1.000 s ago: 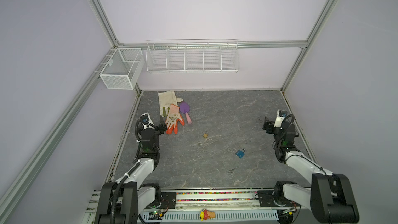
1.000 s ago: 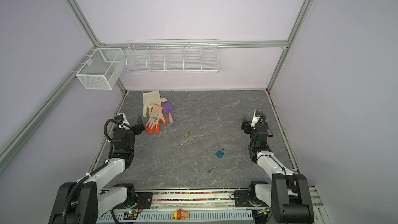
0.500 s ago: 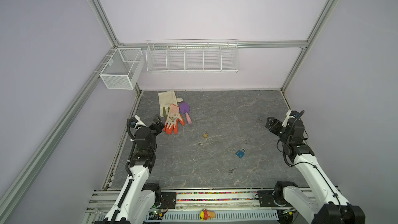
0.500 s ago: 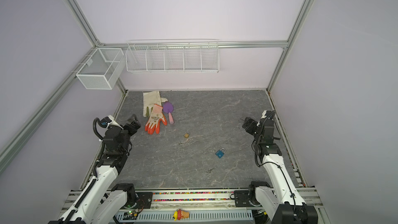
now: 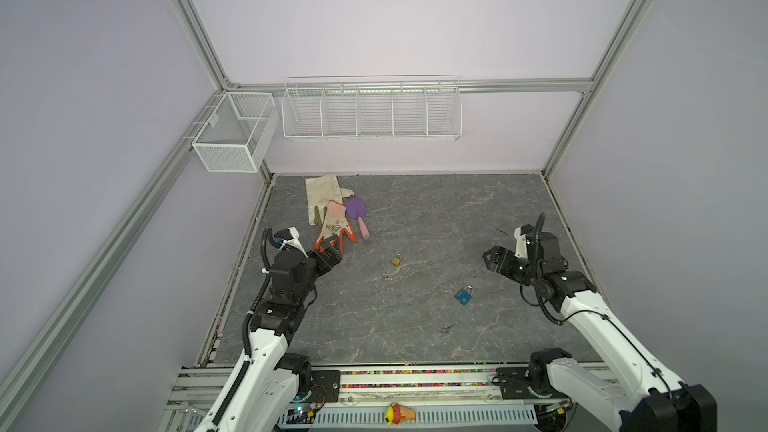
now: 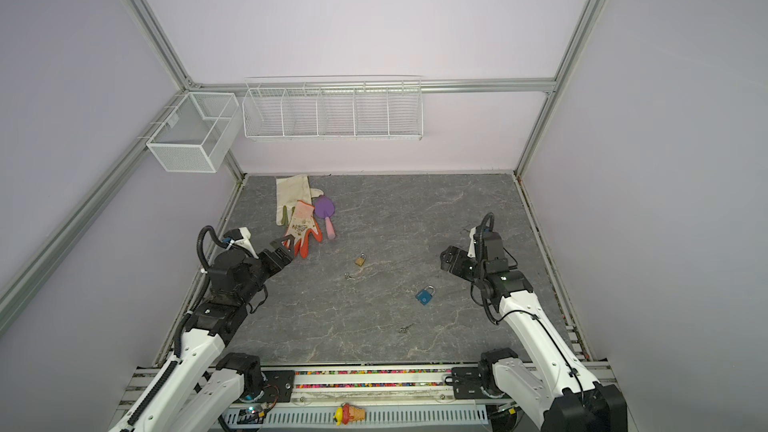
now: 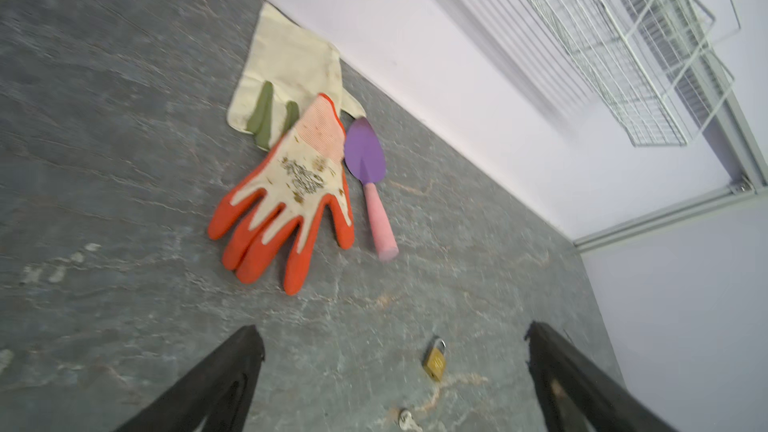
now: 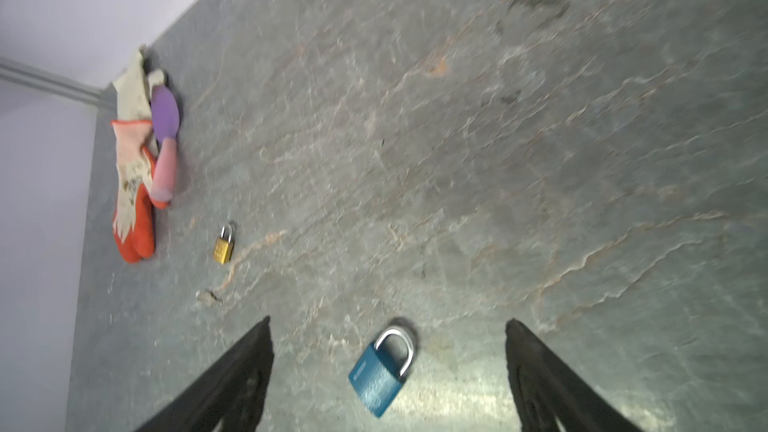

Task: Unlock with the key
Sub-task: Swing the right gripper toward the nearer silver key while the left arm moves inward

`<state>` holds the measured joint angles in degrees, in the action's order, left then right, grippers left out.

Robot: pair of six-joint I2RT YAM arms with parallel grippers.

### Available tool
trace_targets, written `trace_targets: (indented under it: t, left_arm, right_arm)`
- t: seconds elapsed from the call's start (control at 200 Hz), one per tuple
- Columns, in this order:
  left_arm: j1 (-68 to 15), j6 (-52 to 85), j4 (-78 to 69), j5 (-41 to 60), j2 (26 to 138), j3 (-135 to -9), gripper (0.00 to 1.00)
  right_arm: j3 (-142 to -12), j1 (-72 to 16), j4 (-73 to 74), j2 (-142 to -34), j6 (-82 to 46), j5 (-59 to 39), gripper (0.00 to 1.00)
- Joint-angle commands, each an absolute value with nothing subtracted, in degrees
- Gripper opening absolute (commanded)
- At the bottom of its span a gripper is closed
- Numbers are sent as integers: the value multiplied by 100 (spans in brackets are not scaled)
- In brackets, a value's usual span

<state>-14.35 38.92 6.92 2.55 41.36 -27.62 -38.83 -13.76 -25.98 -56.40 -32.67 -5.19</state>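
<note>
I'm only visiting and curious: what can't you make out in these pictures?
Key by the brass padlock: a speck in both top views, blurred at the left wrist view's bottom edge.
Second key, near the front: too small in both top views.
Blue padlock: lettering blurred in the right wrist view.
Which key fits which padlock: no view tells.

2 white arms (image 5: pixel 266 347) with black joints (image 5: pixel 291 276), cables (image 5: pixel 264 243), left hand (image 5: pixel 329 254) and right hand (image 5: pixel 487 261).
</note>
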Motion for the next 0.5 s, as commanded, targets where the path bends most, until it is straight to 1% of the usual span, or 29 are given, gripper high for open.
trace_targets:
  t: [0.0, 0.115, 0.295, 0.495]
  left_arm:
    - [-1855, 4073, 1088, 335, 4075, -2952, 99]
    - [-2403, 4231, 1029, 263, 4093, -2892, 99]
    - [-3326, 4458, 1202, -145, 4181, -2832, 99]
    - [-4288, 4707, 1084, -444, 4293, -2781, 99]
  right_arm:
    - [-4095, -1950, -3441, -5754, -3434, -370, 88]
    - [-4032, -2691, -3696, -5766, -3865, -236, 88]
    - [-3988, -3931, -3864, -5830, -4543, 66, 88]
    - [-3957, -4923, -3898, -5964, -5177, 246, 88]
